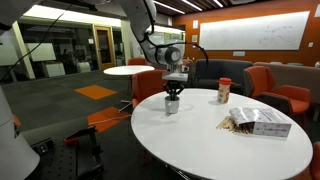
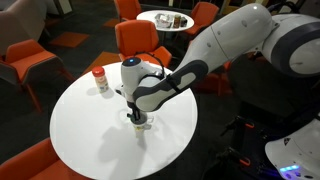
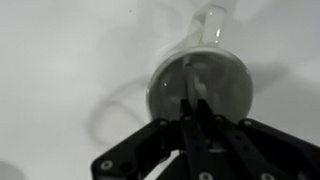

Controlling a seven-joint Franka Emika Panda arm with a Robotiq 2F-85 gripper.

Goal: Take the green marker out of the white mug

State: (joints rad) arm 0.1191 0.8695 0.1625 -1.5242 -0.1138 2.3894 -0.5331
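While inside white mug (image 3: 157,82), fingers (image 3: 189,122) together.

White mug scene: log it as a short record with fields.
surface: round white table
white mug: upright on the table, handle pointing away from the gripper in the wrist view
gripper: directly above the mug, fingertips at its mouth; shut
green marker: in the mug, between the fingers
jar with red lid: upright, apart from the mug
box: near the table edge
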